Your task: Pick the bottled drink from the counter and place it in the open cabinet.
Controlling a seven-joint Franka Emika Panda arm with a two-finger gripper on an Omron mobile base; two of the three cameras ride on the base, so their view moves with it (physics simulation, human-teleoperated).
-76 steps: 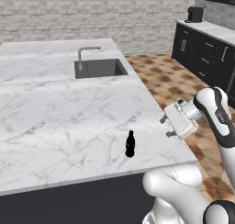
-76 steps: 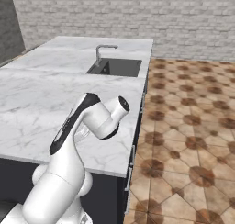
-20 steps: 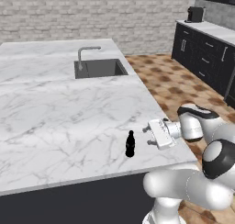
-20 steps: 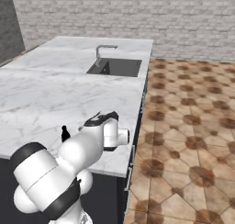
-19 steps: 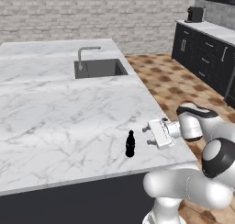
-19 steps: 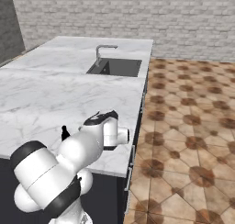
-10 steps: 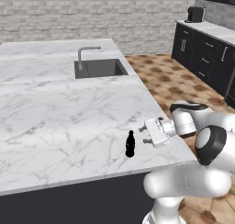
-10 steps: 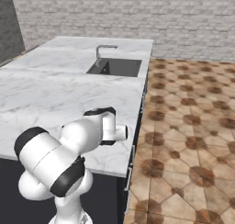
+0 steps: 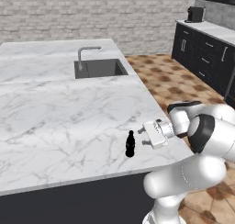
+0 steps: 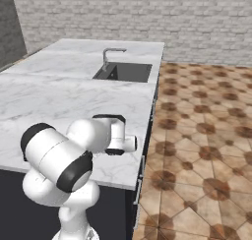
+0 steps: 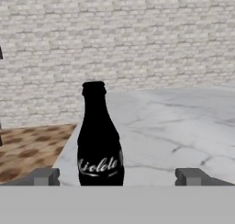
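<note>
The bottled drink [image 9: 130, 144], a small black bottle with a faint white label, stands upright near the counter's [image 9: 55, 122] front right corner. My gripper [image 9: 145, 135] hovers level with it just to its right, pointing at it, jaws open and holding nothing. In the hand view the bottled drink [image 11: 99, 140] stands close ahead, a little left of the midline of the gripper [image 11: 118, 177], within the span of the two fingertips [image 11: 46, 176] but not touching either. The open cabinet is out of view.
A dark inset sink [image 9: 100, 68] with a steel faucet [image 9: 85, 55] lies at the counter's far side. The counter edge [image 9: 174, 136] runs just under my hand. Black base cabinets [image 9: 202, 62] line the right wall beyond a tiled floor [image 10: 206, 135].
Since the earliest frame my hand has come down and left to bottle level. Over the last second the hand barely shifted while the elbow swung round. The bottle has stayed put.
</note>
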